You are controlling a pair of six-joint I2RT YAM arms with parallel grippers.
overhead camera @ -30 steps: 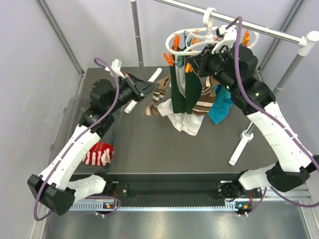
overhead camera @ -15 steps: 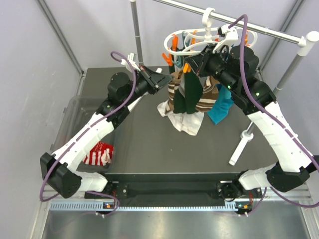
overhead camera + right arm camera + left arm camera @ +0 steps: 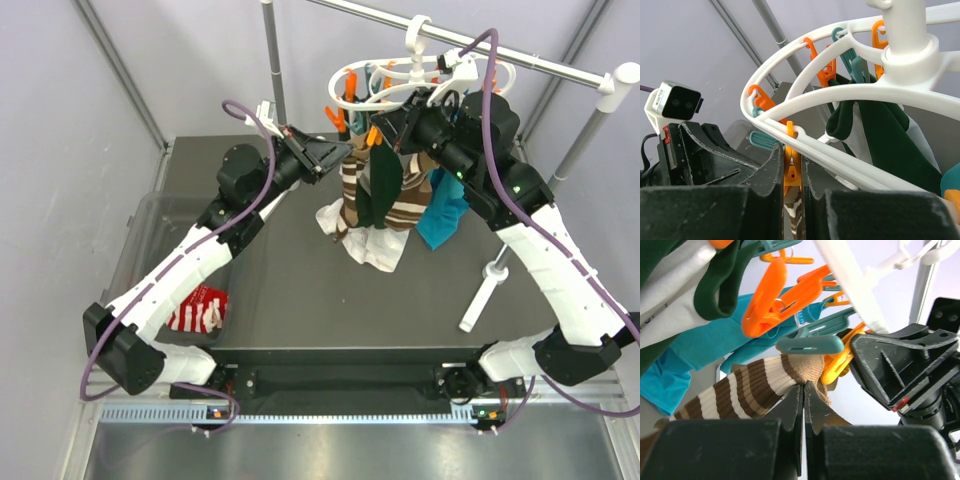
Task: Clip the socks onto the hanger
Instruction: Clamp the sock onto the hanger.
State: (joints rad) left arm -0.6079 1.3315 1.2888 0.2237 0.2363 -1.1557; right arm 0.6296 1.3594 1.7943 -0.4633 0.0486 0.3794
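Observation:
The white oval hanger [image 3: 420,75] hangs by its hook from the rail, with orange and teal clips around its ring. My left gripper [image 3: 338,158] is shut on the top edge of a brown-and-cream striped sock [image 3: 352,190] and holds it up under the ring's left side. In the left wrist view the sock [image 3: 755,385] is pinched between the shut jaws [image 3: 804,387], its cuff touching an orange clip [image 3: 837,367]. My right gripper [image 3: 792,165] is shut on that orange clip [image 3: 792,172], with striped fabric [image 3: 792,212] showing just below it. A red-and-white sock [image 3: 197,308] lies in the left bin.
Dark green socks [image 3: 385,190] and a teal one [image 3: 445,215] hang from other clips. The grey rail [image 3: 500,55] and its poles [image 3: 275,70] stand behind. A clear bin [image 3: 150,250] sits at the table's left, a white rod [image 3: 485,290] lies at the right.
My left arm has shifted a little to the right, carrying the striped sock from beside the hanger to its clips. The right gripper has stayed on the clip.

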